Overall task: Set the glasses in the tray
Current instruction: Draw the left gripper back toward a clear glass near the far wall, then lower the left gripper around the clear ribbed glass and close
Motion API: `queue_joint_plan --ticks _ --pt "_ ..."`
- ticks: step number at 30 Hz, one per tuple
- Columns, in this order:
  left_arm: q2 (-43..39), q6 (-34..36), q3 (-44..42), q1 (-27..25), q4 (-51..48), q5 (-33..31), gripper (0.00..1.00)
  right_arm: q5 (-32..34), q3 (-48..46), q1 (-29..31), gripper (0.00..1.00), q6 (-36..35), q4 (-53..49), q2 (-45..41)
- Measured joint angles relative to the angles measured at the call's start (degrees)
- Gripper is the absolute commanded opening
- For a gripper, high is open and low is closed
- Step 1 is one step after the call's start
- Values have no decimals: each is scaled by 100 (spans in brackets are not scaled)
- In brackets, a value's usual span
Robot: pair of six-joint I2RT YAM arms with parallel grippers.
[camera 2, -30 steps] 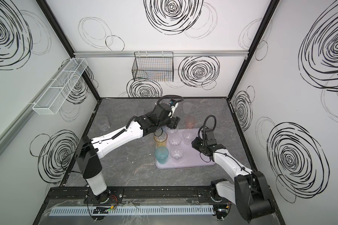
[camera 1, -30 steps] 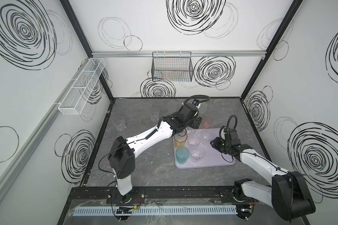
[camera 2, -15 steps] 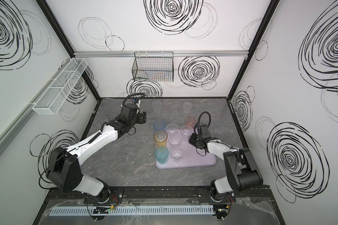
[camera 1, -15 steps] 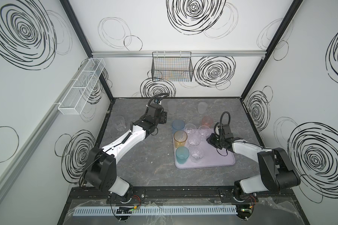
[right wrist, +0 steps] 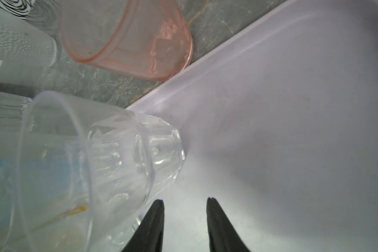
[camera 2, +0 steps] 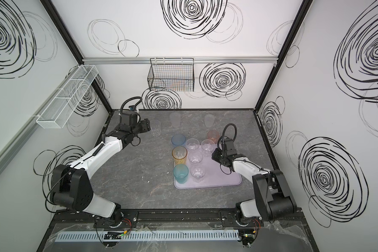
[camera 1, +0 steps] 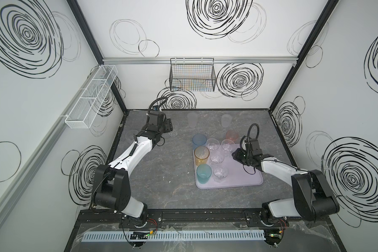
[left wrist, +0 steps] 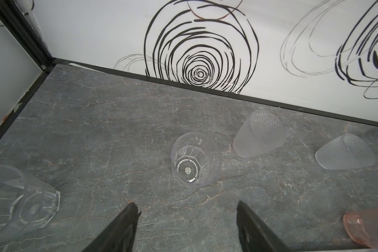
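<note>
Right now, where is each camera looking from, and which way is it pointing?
Top views: high above the front, looking down at the whole table; both arms show.
Left wrist: on the left arm, facing the back wall; open left gripper aims at a clear glass.
Right wrist: on the right arm, looking down at the tray; open right gripper shows.
Shared: both wrist views catch the pink glass.

Tray [camera 1: 244, 174] half nearest right end effector [right wrist: 184, 201] bare; glasses [camera 1: 215, 156] crowd other half; table [camera 1: 166, 174] centre open.
</note>
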Motion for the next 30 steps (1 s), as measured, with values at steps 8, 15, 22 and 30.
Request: queue_joint_plan --ticks 8,15,22,30 --pt "1019 -378 501 584 -4 452 79 -343 -46 247 39 254 444 -59" --pt "1690 -378 979 564 -11 719 78 -343 68 203 38 374 789 492" --pt "2120 -308 1281 503 -9 831 74 -173 284 2 39 315 785 697" --pt "2437 -170 1305 466 -48 804 59 -87 407 57 42 -83 400 332"
